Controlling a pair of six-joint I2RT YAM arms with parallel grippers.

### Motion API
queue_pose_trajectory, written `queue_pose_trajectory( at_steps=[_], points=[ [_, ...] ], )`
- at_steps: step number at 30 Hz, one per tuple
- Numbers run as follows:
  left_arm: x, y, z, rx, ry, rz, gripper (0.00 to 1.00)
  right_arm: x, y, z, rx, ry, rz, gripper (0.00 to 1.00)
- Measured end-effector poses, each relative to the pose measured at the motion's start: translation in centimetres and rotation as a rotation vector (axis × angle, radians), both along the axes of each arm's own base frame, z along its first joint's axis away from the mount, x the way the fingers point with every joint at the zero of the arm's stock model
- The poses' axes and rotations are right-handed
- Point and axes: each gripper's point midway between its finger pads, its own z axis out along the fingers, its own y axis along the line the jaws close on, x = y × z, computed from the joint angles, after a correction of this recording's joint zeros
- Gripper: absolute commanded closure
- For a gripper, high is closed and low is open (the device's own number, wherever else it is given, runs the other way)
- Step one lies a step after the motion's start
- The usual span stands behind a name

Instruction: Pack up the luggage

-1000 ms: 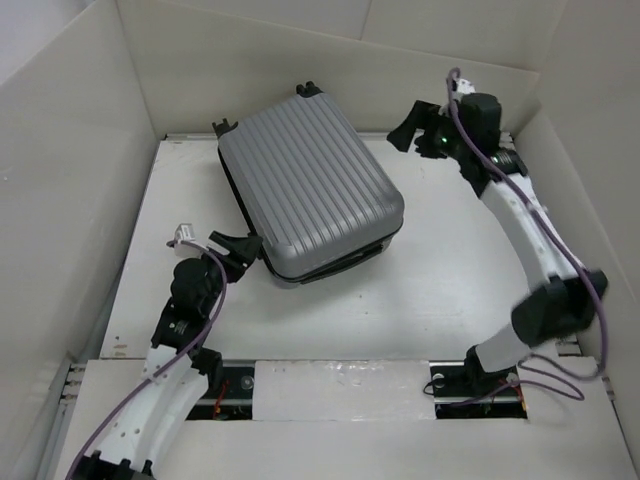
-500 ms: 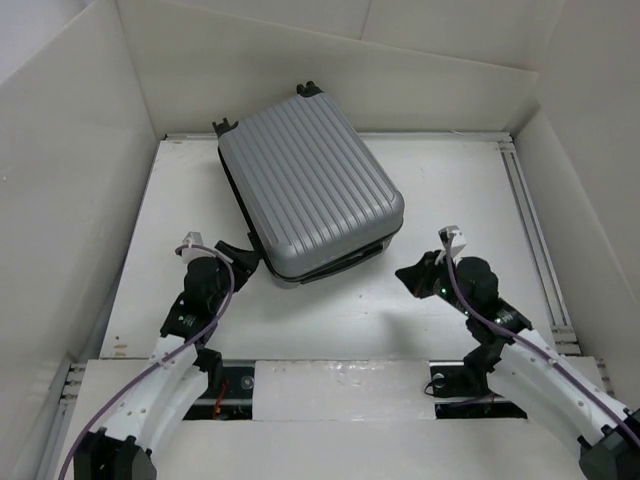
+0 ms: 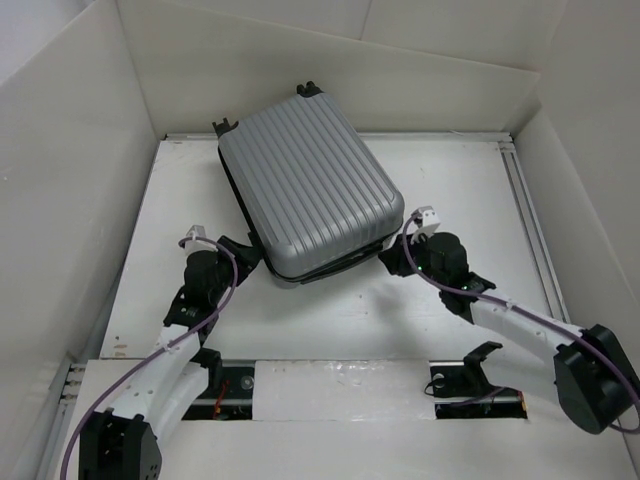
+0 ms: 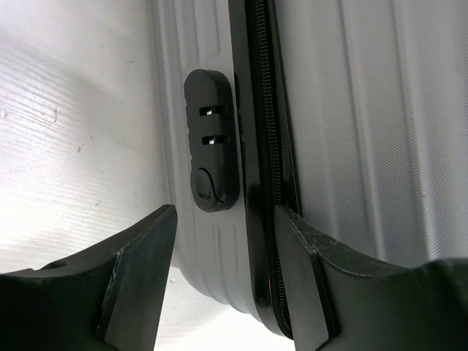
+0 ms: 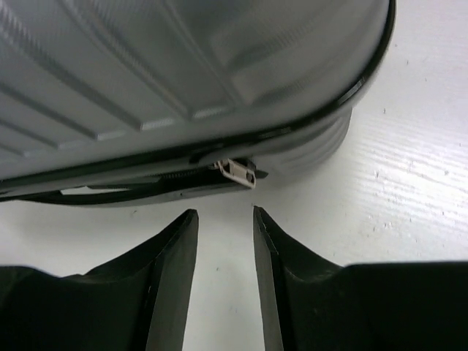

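Observation:
The luggage [image 3: 305, 190], a silver-grey ribbed suitcase, lies flat mid-table, its lid down but slightly ajar along the near edge. My left gripper [image 3: 243, 256] is open at its near-left corner. In the left wrist view the jaws [image 4: 227, 219] straddle the lower shell's edge, below the black lock [image 4: 212, 139] and beside the zipper track [image 4: 268, 131]. My right gripper [image 3: 392, 258] is open and empty at the near-right corner. In the right wrist view its jaws [image 5: 225, 213] sit just short of the silver zipper pull [image 5: 240, 172] under the shell [image 5: 183, 66].
Tall white cardboard walls [image 3: 70, 180] enclose the table on the left, back and right. A metal rail [image 3: 530, 230] runs along the right edge. The arm bases [image 3: 470, 375] stand at the near edge.
The right arm swung from the far right back corner down to the suitcase's near-right corner. The left gripper edged closer to the near-left corner.

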Motion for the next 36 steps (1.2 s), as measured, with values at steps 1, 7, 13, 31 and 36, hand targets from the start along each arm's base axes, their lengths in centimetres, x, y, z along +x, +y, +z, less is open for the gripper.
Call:
queue_pose_trajectory(
  at_steps=[1,7,13,31,36],
  points=[
    [0.0,0.0,0.0,0.002,-0.002,-0.002,0.48,0.3,0.2,-0.1,-0.007,-0.002,0.004,0.58],
    [-0.1,0.1,0.5,0.007,-0.028,-0.006,0.51,2.1,0.9,0.8,-0.015,-0.053,0.012,0.58],
    [0.0,-0.1,1.0,0.002,-0.052,-0.016,0.52,2.8,1.1,0.2,-0.04,-0.057,0.011,0.68],
    [-1.8,-1.4,0.9,-0.028,-0.088,-0.111,0.77,3.0,0.1,0.9,-0.108,-0.112,-0.052,1.0],
    [-2.5,-2.2,0.9,-0.045,-0.11,-0.158,0.78,1.4,0.4,2.2,-0.11,-0.091,-0.028,1.0]
  ],
)
